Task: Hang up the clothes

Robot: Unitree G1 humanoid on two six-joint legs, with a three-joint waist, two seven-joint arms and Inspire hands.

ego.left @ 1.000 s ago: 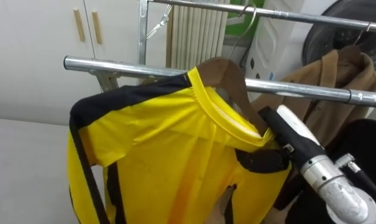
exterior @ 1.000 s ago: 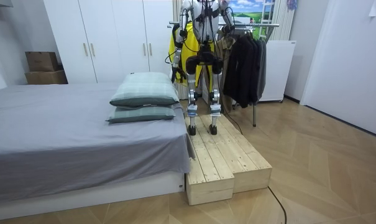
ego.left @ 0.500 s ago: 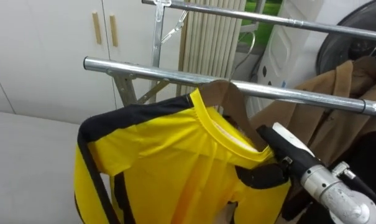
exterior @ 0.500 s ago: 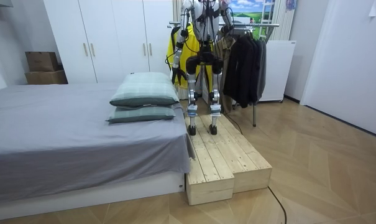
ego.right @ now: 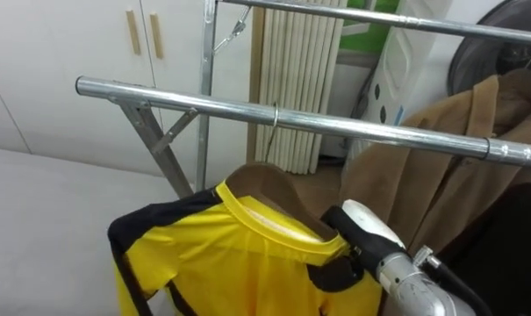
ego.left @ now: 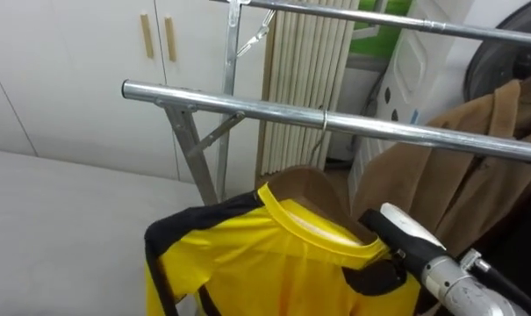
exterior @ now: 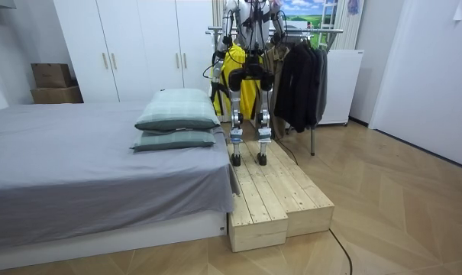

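Left eye view puts the yellow shirt on its wooden hanger, hook over the rail, so the right hand, whose fingers are hidden at the shirt's shoulder, should slide out gently without tugging the hook loose.

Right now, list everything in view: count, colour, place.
Shirt: one, yellow with black trim, on the hanger.
Hanger: one, brown, hooked over the front rail.
Rails: two, silver, front and higher behind.
Coat: one, tan, hanging right of shirt.
Dark clothes: several, black, on the rack.
Bed: one, grey, room view's left.
Pillows: two, grey-green, stacked on bed.
Platform: one, pale wood, under the robot.
Right hand: one, white and black, at the shirt's shoulder.
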